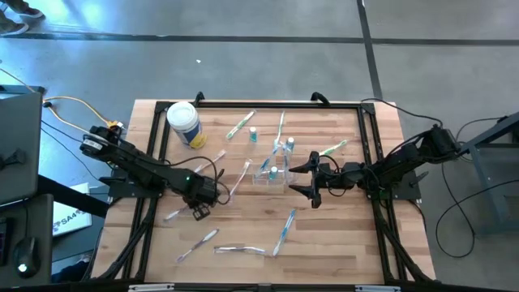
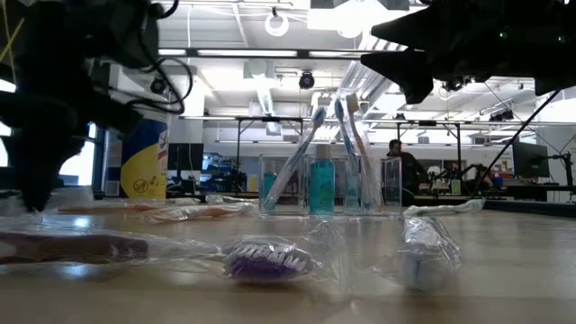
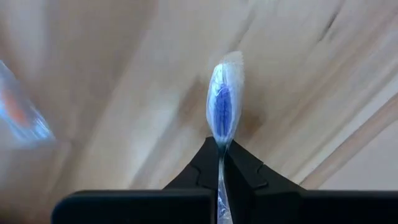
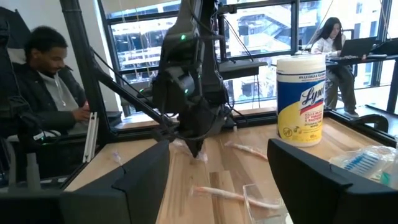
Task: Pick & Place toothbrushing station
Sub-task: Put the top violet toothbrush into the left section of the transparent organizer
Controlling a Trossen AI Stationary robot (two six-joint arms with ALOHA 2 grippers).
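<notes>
Clock reference: 12 o'clock is the far edge of the table as seen from above, 6 o'clock the near edge
Near edge, 6 to 7 o'clock: loose wrapped brushes lie here, among them a purple-bristled brush; their crinkled wrap could catch on a low-swinging arm and be dragged along
Left gripper, about 8 o'clock: down at the wood, fingers pinched tight on the wrapped toothbrush, gripping just under its blue-bristled head
Grip risk: the hold is on slippery film at one end of the brush, so on a lift the long handle may swing down or the brush may slide out of its wrap
Carry risk: a brush hanging crooked would probably meet the holder's rim at an angle and miss its slot
Right gripper, about 3 o'clock of centre: fingers spread wide, holding nothing, just beside the station
Crowding risk: if both arms close on the holder together, they may knock each other or the holder
Toothbrushing station, near the table's centre: clear and hard to see against the wood, already holding leaning brushes and small blue bottles
Station risk: it looks light, so a push from the incoming brush could slide or tip it and spill what stands inside
White tub, 11 o'clock: well apart from both grippers, unlikely to be hit
</notes>
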